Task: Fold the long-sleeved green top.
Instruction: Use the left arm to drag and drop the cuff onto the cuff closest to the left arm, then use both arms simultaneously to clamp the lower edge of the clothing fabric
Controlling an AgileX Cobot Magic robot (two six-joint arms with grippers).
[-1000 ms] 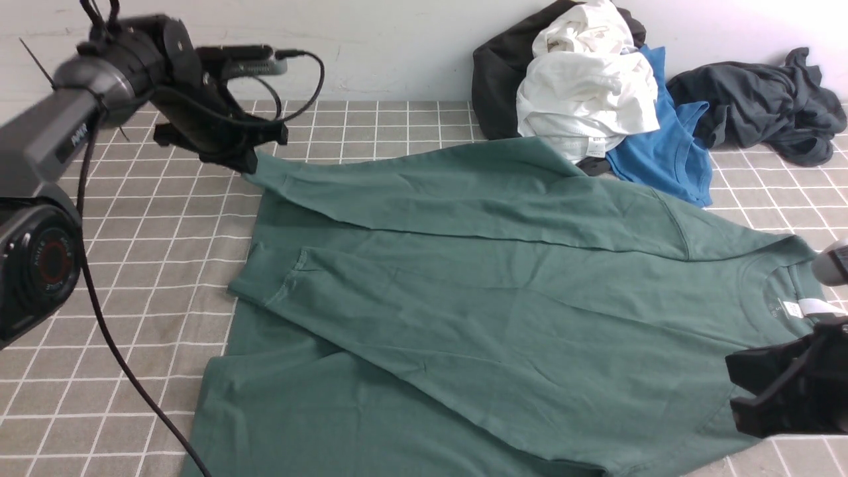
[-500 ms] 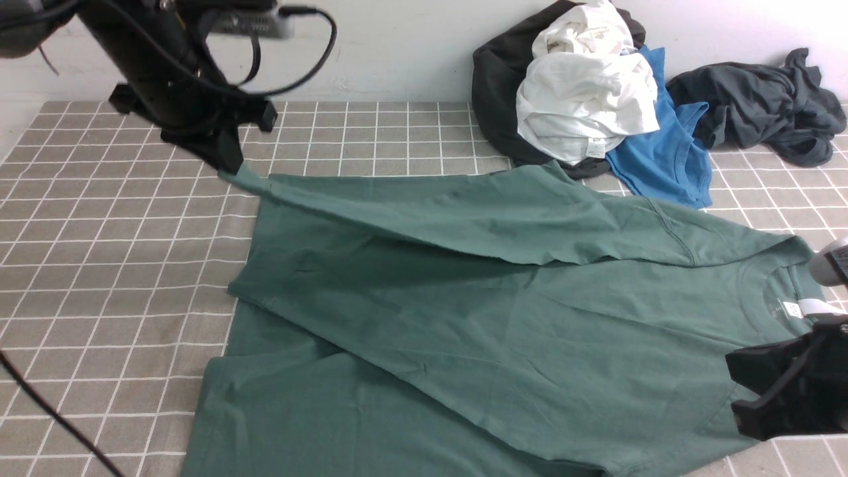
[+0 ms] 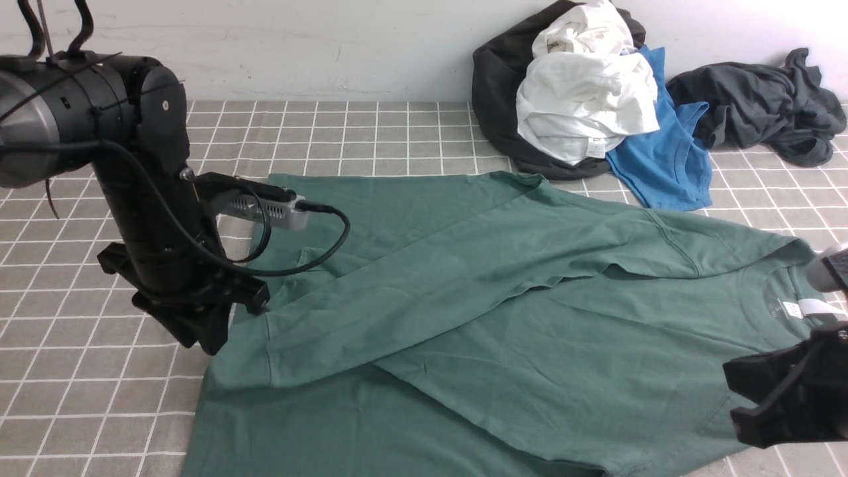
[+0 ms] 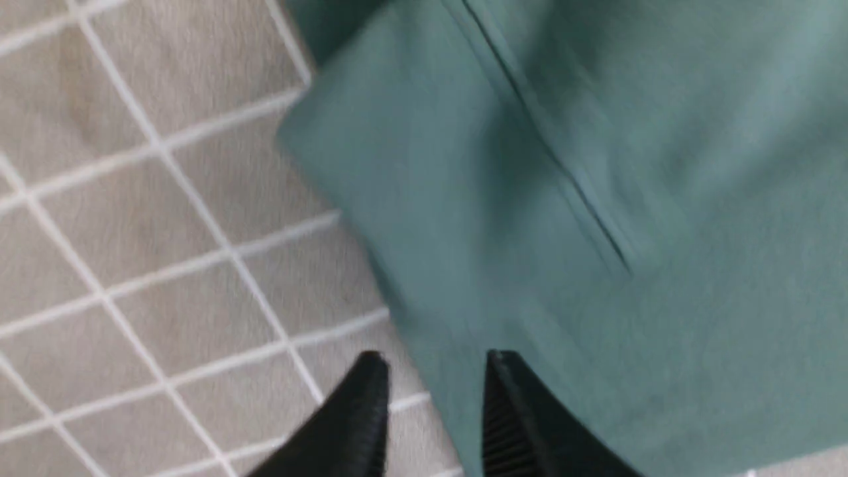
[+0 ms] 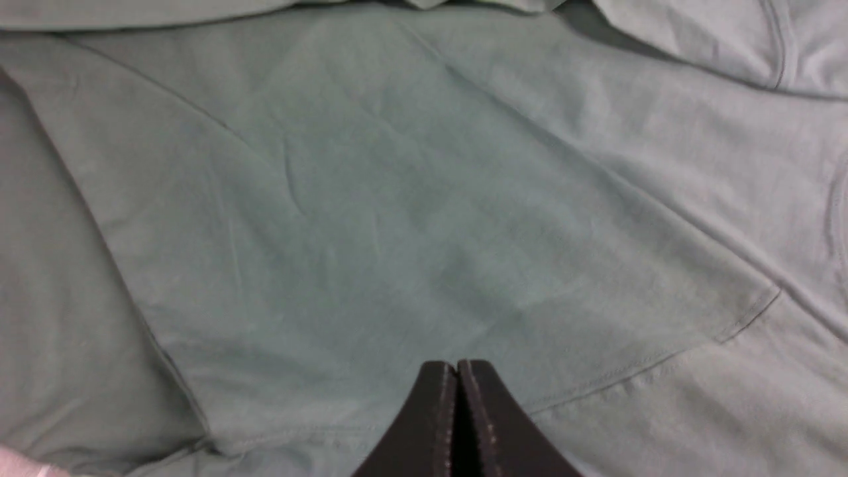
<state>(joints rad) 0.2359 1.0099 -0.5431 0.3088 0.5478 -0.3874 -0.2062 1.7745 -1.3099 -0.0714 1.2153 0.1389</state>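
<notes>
The green long-sleeved top (image 3: 503,298) lies flat on the checked cloth, neck and white label (image 3: 811,307) to the right. Both sleeves are laid across the body, and the upper sleeve's cuff (image 3: 248,361) rests near the left hem. My left gripper (image 3: 212,341) hovers just left of that cuff, open and empty. In the left wrist view (image 4: 437,371) its jaws stand apart over the cuff's edge (image 4: 424,199). My right gripper (image 3: 730,392) is shut and empty above the top's front right part, and the right wrist view (image 5: 456,366) shows only green fabric (image 5: 424,199).
A pile of clothes sits at the back right by the wall: a white garment (image 3: 583,93), a black one (image 3: 497,86), a bright blue T-shirt (image 3: 662,152) and a dark grey garment (image 3: 762,99). Checked cloth (image 3: 99,397) lies bare left of the top.
My left gripper carried the far sleeve's cuff from the back left down toward the front, laid the sleeve across the body and let go. The right gripper has not moved.
</notes>
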